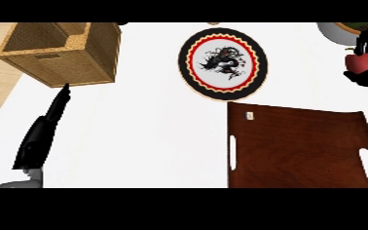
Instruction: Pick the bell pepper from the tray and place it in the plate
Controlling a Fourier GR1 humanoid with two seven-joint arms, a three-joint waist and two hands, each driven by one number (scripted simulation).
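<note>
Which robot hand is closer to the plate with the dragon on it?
Right. The right robot hand holds something red just right of the plate; the left robot hand is farther, below the basket.

I think I am in a kitchen, looking straight down at a white counter (pixel 144 136). The things on it are things you use for food. At about one o'clock from the middle lies a round plate (pixel 223 63) with a black rim, a red ring and a dark dragon picture. At about four o'clock sits a brown wooden tray (pixel 295 148) with slots cut in its sides for carrying. At ten o'clock stands a woven basket box (pixel 61 51), open on top. Up at two o'clock, the edge of a bowl (pixel 334 31) peeks in. The counter is smooth and plain.
</note>
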